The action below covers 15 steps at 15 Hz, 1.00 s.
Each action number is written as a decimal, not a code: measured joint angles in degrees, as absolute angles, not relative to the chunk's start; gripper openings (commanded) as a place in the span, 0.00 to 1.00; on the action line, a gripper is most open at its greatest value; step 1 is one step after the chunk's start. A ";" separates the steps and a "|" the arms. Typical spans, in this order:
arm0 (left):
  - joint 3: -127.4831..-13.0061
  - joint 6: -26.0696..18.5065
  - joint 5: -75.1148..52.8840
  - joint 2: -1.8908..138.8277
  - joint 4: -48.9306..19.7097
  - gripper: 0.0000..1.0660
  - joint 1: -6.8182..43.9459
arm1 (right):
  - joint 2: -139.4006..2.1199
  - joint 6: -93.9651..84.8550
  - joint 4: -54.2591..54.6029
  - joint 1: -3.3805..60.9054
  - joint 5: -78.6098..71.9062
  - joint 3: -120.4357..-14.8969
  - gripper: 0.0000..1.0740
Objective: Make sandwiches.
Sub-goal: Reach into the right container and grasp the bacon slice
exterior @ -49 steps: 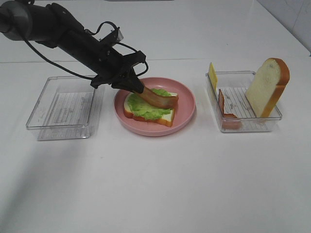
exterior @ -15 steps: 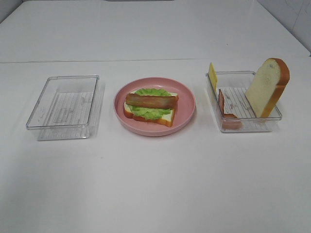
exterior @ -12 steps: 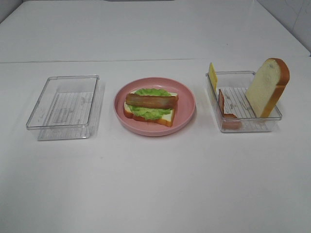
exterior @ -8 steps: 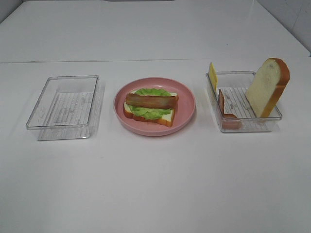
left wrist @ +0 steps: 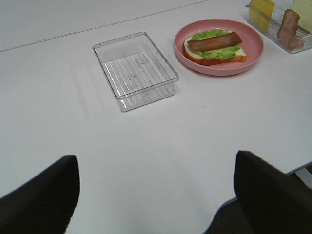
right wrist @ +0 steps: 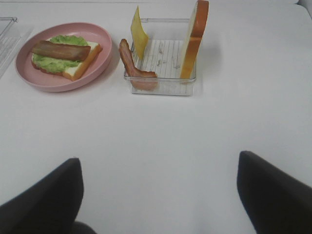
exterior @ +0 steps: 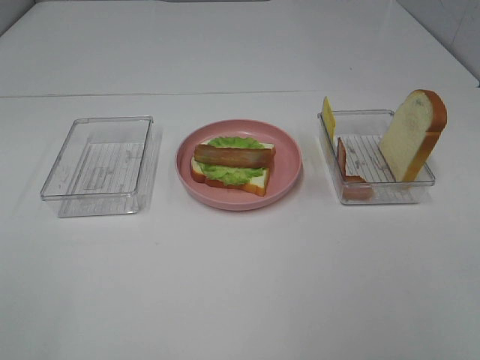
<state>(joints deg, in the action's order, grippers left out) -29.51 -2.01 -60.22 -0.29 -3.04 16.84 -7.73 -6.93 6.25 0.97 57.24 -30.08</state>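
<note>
Ruffled lettuce (exterior: 225,172) and a glossy bacon strip (exterior: 234,156) top square bread (exterior: 256,180) on a round pink plate (exterior: 289,161); left gripper (left wrist: 155,161) and right gripper (right wrist: 158,160) gape wide.

Item, on my feed: one white surface (exterior: 240,285), matte, filling nearly the whole frame. One thin seam (exterior: 150,94) crossing it left to right in the upper third. Upper right corner: pale tiled area (exterior: 459,30) beyond the surface's edge. Light even, shadows soft.
</note>
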 measured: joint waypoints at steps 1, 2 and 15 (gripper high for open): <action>-29.34 -2.01 -60.22 -0.29 -3.04 0.77 16.84 | -11.00 -6.93 6.99 0.97 54.72 -30.14 0.75; -29.16 -2.01 -60.22 -0.29 -2.98 0.77 16.84 | -14.95 -6.93 8.37 0.97 52.14 -30.14 0.75; -29.11 -2.01 -60.22 -0.29 -2.81 0.77 16.84 | -80.96 -22.00 30.02 3.61 53.40 -64.80 0.55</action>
